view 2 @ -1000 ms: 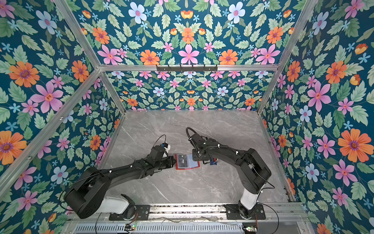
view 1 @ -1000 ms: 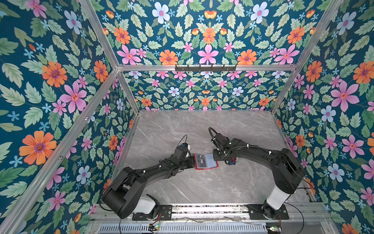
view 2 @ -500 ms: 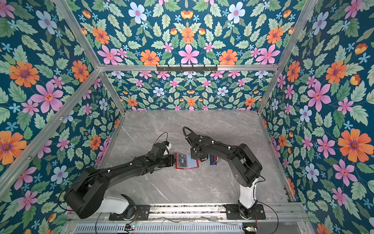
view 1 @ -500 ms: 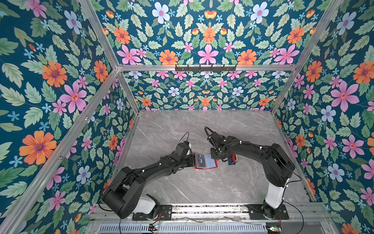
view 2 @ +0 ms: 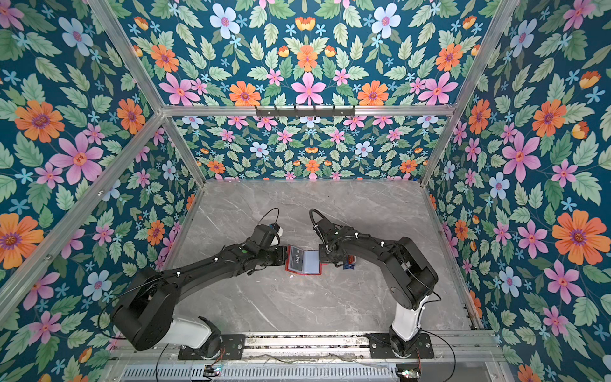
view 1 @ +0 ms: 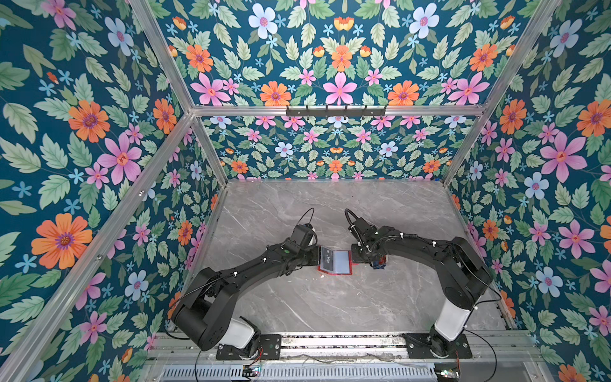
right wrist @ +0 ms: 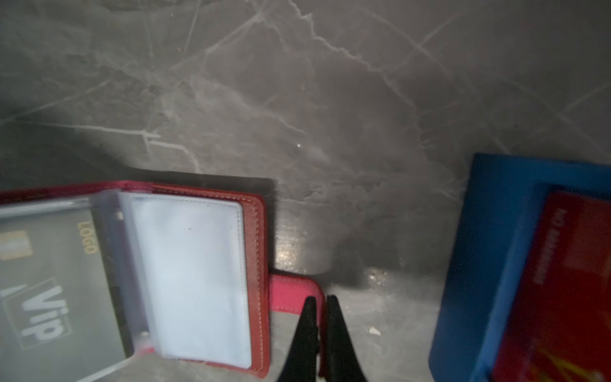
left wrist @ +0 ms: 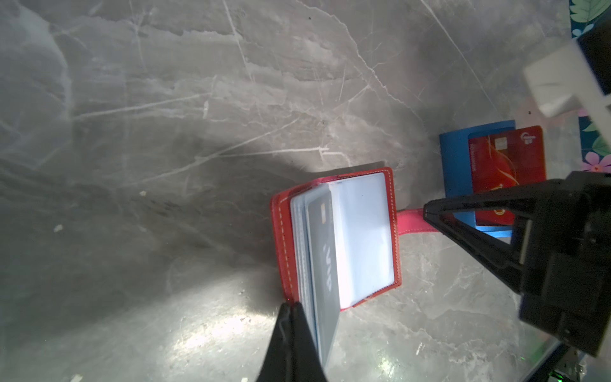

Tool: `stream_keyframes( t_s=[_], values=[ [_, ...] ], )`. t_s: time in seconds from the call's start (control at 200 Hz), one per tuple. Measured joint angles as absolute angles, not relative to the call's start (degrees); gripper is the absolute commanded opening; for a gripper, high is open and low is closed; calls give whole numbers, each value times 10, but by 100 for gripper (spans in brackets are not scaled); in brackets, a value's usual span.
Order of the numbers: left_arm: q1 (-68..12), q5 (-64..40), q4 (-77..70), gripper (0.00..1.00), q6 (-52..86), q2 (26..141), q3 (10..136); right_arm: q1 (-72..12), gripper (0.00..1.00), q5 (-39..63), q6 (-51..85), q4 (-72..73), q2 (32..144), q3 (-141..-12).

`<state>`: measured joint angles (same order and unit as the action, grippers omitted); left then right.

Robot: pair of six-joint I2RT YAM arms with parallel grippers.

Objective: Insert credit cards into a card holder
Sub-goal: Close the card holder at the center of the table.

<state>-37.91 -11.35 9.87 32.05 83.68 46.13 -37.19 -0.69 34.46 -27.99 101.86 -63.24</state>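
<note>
- Risk of the raised sleeve [left wrist: 317,211] and its dark card [left wrist: 325,264] flopping flat if slipped off the left gripper [left wrist: 291,309], closing the pocket again.
- Risk of skidding the card holder [left wrist: 281,238] over the smooth table [left wrist: 165,132] if pushed from one end only; lying open between both arms now.
- Risk of dragging the snap tab [left wrist: 413,221] sideways with the right gripper [right wrist: 319,302], twisting the holder.
- Left gripper: pinched fully together at the sleeves' free edge; impossible to tell whether anything caught between.
- Right gripper: closed almost tip to tip, seemingly pinching the tab's end.
- Farthest: red card [left wrist: 506,165] in the blue tray [left wrist: 454,165], not yet picked.
</note>
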Motion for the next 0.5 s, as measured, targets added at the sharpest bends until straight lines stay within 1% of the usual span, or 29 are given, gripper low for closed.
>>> stream_keyframes(
  t_s=[0.29,0.5],
  values=[
    [-414,-99,124,0,314,878,522,-367,0,29,357,-237,1015,-609],
    [-440,-98,126,16,312,903,551,-367,0,30,365,-227,1013,-605]
  ],
)
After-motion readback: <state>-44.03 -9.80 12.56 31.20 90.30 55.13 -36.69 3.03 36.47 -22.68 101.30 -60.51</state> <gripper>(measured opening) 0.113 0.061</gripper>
